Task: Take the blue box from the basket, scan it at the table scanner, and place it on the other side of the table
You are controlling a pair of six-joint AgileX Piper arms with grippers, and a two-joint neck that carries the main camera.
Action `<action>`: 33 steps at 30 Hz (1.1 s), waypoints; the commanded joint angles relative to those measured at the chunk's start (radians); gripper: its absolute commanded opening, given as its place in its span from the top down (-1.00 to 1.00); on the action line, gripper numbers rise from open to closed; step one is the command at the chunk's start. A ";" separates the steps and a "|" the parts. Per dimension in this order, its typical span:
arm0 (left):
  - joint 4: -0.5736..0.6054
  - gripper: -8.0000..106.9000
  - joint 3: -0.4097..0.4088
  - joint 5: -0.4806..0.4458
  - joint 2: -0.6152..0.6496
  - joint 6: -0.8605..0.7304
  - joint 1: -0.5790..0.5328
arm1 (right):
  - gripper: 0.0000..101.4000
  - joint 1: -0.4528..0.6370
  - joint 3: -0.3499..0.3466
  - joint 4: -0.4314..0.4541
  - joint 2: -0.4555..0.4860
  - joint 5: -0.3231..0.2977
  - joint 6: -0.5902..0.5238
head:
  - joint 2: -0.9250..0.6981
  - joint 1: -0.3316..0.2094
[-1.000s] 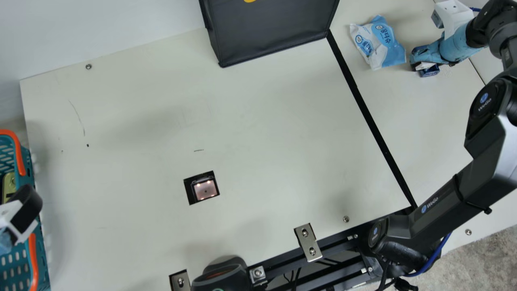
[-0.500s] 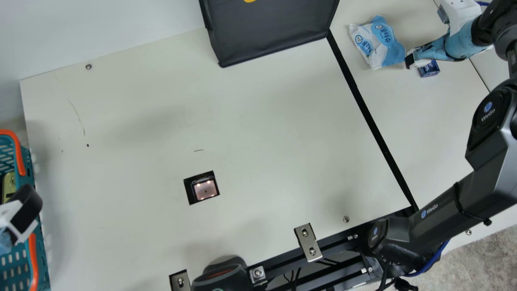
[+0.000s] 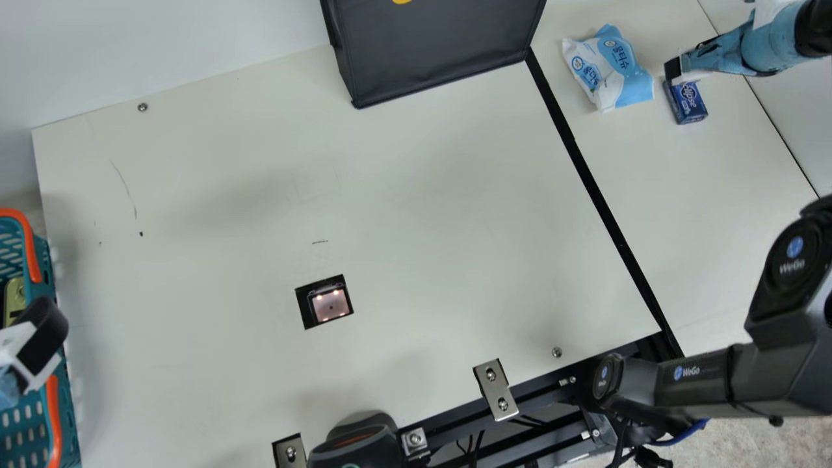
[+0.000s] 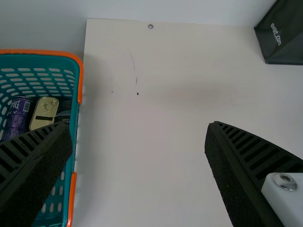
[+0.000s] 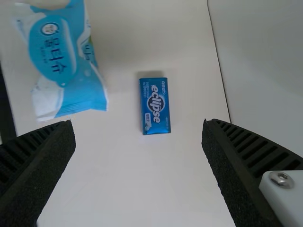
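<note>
Right gripper (image 3: pixel 679 70) hovers over the blue box (image 5: pixel 155 106), 2 fingers (image 5: pixel 248 146) spread wide, arm (image 3: pixel 708 380) bent.

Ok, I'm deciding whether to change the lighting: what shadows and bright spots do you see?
Main view: soft, faint shadows on the table, small bright dots on the lit scanner; left wrist view: a soft shadow beside the basket; right wrist view: a narrow shadow at one end of the blue box.
</note>
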State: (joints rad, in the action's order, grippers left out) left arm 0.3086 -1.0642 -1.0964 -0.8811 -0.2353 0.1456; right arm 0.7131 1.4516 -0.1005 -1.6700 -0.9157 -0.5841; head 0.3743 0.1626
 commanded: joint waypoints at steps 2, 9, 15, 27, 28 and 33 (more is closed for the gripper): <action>0.000 -0.71 0.000 0.000 0.000 0.000 0.000 | -0.87 -0.003 -0.018 -0.021 0.091 -0.029 -0.005 | 0.002 -0.024; 0.000 -0.71 0.000 0.000 0.000 0.000 0.000 | -0.87 -0.025 -0.092 -0.082 0.280 -0.091 -0.003 | 0.002 -0.024; 0.000 -0.71 0.000 0.000 0.000 0.000 0.000 | -0.87 -0.087 -0.168 -0.100 0.445 -0.119 0.048 | 0.002 -0.024; 0.000 -0.71 0.000 0.000 0.000 0.000 0.000 | -0.87 -0.385 -0.290 0.039 0.718 -0.143 0.338 | 0.002 -0.024; 0.000 -0.71 0.000 0.000 0.000 0.000 0.000 | -0.87 -0.417 -0.296 0.058 0.735 -0.146 0.370 | 0.002 -0.024; 0.000 -0.71 0.000 0.000 0.000 0.000 0.000 | -0.87 -0.569 -0.314 0.135 0.813 -0.168 0.515 | 0.002 -0.024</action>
State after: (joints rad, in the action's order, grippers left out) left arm 0.3086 -1.0642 -1.0964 -0.8811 -0.2353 0.1456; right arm 0.2286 1.1377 0.0069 -0.8796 -1.0812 -0.1493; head 0.3743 0.1641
